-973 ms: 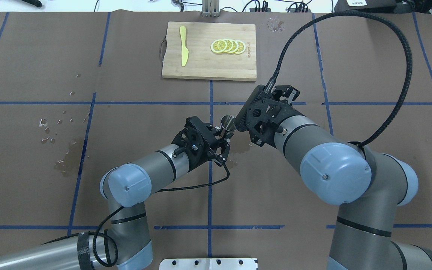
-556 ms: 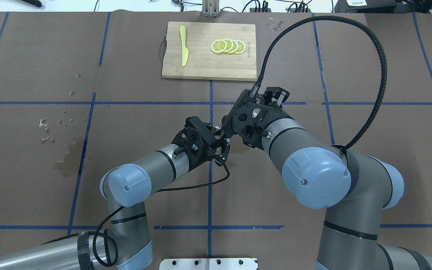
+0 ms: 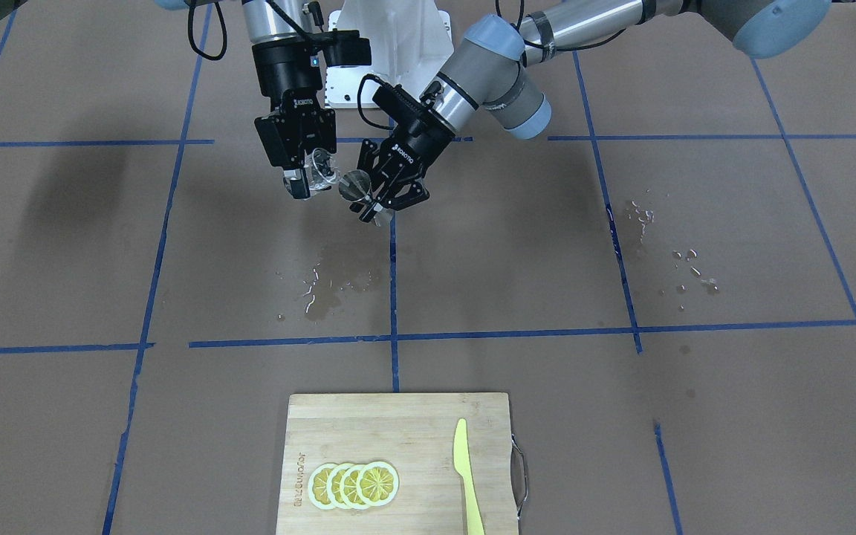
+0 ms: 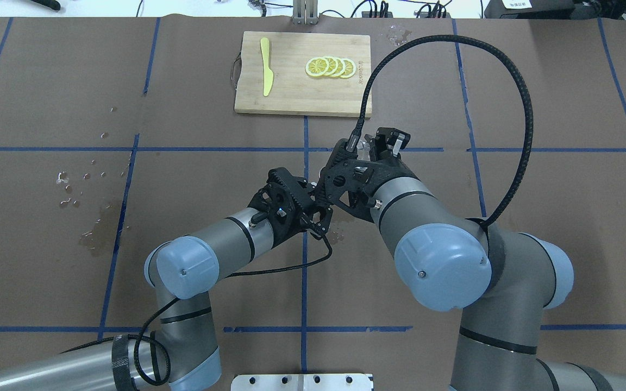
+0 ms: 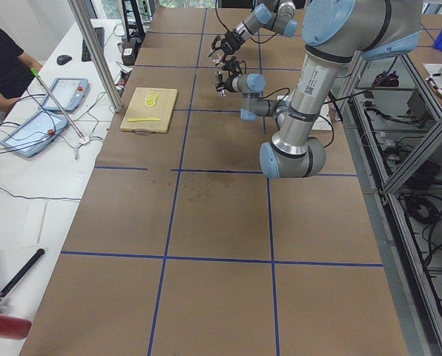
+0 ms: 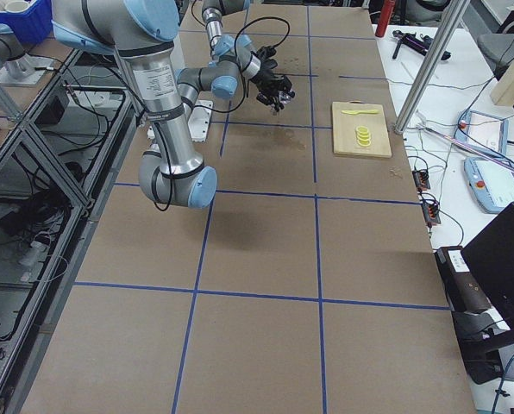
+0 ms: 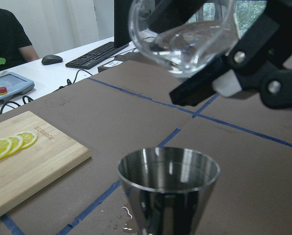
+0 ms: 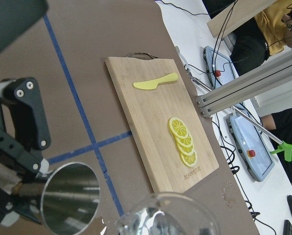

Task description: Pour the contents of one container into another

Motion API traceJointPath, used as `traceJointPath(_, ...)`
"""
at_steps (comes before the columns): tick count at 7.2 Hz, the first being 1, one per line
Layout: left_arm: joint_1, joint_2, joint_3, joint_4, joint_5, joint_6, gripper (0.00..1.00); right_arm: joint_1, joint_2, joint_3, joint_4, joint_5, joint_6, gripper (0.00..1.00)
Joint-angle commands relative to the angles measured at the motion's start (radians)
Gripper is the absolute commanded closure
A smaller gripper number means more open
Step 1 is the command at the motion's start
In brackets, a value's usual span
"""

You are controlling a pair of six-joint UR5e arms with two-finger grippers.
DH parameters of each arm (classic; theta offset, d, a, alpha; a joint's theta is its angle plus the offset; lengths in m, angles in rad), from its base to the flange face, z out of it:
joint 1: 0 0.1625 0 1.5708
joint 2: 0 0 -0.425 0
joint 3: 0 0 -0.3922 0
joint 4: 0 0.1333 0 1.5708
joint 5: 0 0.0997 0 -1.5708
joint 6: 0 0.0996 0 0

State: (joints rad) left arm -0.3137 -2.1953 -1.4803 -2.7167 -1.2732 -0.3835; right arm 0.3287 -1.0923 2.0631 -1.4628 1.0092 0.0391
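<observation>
Overhead exterior view: both arms meet above the middle of the bench [image 4: 47, 244], with wide brown paper crossed by blue tape lines lying open toward both ends and the near edge. A wooden cutting board [image 4: 302, 92] sits against the middle of the far edge, well apart from the arms. It carries a fanned row of lemon slices [image 4: 330, 67] and a flat yellow knife [image 4: 265, 68].

The left hand [image 3: 370, 202] is closed on the narrow waist of a steel jigger [image 7: 168, 183], holding it clear of the bench with the wide mouth up. The right hand [image 3: 313, 174] is clamped around a clear glass [image 7: 182, 39]. Seen from the left wrist, the glass hangs tilted just above and a little beyond the jigger's rim, apart from it, with clear liquid pooled in its lowered side.

The jigger is a polished, mirror-bright cone with a thin round lip. The glass is smooth, rounded and see-through. Both hands are matte black, with bolted links.

A wet patch [image 3: 335, 286] darkens the paper under the two vessels. Scattered droplets [image 3: 684, 267] glint nearer the bench's left end.
</observation>
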Motion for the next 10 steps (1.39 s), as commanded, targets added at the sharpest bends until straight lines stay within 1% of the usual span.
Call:
traceJointPath(1,-0.005,0.000,0.000,0.000,-0.001,0.000,1.00,-0.007,0.026,-0.003,-0.040,-0.029,-0.085,1.00)
traceJointPath(2,-0.005,0.000,0.000,0.000,-0.002,0.000,1.00,-0.010,0.034,-0.003,-0.054,-0.058,-0.143,1.00)
traceJointPath(5,-0.005,0.000,0.000,-0.002,-0.002,0.000,1.00,-0.011,0.048,-0.003,-0.074,-0.066,-0.200,1.00)
traceJointPath(8,-0.005,0.000,0.000,-0.002,-0.002,0.000,1.00,-0.011,0.051,-0.003,-0.076,-0.109,-0.269,1.00)
traceJointPath(9,-0.005,0.000,0.000,-0.002,-0.002,0.000,1.00,-0.010,0.090,-0.003,-0.108,-0.116,-0.283,1.00)
traceJointPath(10,-0.005,0.000,0.000,-0.002,-0.002,0.000,1.00,-0.011,0.142,-0.003,-0.208,-0.156,-0.289,1.00)
